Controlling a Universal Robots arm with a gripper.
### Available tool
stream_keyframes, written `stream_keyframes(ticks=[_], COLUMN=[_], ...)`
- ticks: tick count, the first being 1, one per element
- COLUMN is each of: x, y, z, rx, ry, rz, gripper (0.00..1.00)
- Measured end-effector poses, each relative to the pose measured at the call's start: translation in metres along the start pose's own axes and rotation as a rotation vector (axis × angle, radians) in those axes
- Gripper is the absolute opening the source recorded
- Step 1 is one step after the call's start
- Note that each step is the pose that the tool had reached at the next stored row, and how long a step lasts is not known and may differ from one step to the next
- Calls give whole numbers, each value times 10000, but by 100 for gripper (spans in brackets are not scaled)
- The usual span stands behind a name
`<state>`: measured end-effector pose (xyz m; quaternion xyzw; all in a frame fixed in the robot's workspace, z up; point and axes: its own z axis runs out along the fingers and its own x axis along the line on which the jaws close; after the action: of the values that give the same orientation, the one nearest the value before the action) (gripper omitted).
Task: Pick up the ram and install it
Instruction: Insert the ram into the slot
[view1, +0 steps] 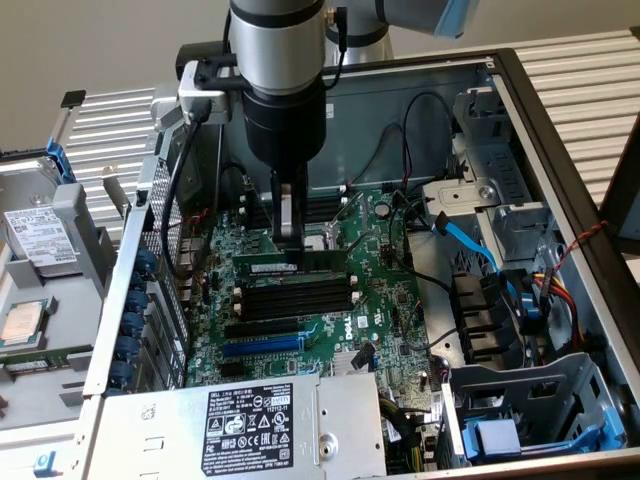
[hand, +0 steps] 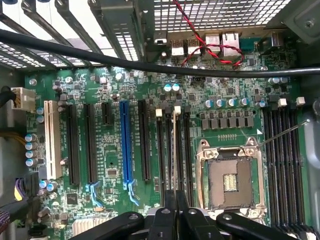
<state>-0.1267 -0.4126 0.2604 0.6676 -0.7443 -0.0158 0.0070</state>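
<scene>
One ram (view1: 320, 260): a long, narrow, flat stick of green board with dark chips and a pale label strip. It is held edge-down at mid-length, above the far side of the slot bank.

One gripper (view1: 290, 243): black, with two slim fingers, clenched on the ram's upper edge. In the wrist view its dark linkage (hand: 175, 215) points down at the board.

Four memory slots (view1: 295, 298): long black moulded plastic in parallel, with white end clips (view1: 238, 292).

One motherboard (view1: 385, 290): glossy green laminate, densely populated. It carries a bare metal-framed processor socket (hand: 230, 180) and one blue expansion slot (hand: 125, 140) among black ones.

One case (view1: 560, 130): grey sheet steel, open-topped, with loose black, red and blue cabling.

Step in hand: pickup is done and the stick is being presented to its slot. Whether the lower edge touches the slot yet cannot be told.

Requirement, as judged: the stick kept parallel to the slot and upright, and pressed evenly into it.
</scene>
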Motion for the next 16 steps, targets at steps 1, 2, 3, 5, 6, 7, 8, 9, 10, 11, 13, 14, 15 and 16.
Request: stream_keyframes(ticks=[1,2,3,5,6,7,8,9,10,11,13,14,15,16], x=[0,1,1,1,2,2,1,1,1,1,0,0,1,1], y=[-1,-1,-2,-3,-3,-3,-3,-3,-3,-4,-6,-6,-6,-7], z=[17,36,54,84,83,84,84,84,84,85,88,91,93,97], rx=[0,-1,-1,0,-1,-1,-1,-1,-1,-1,-4,-5,-8,-9], ry=[0,1,1,-1,2,1,1,1,2,3,11,16,23,26], rz=[0,0,0,-1,-1,-1,-1,-1,-14,-67,-317,-488,-656,-754], gripper=[12,12,12,12,12,12,12,12,12,12,12,12,12,12])
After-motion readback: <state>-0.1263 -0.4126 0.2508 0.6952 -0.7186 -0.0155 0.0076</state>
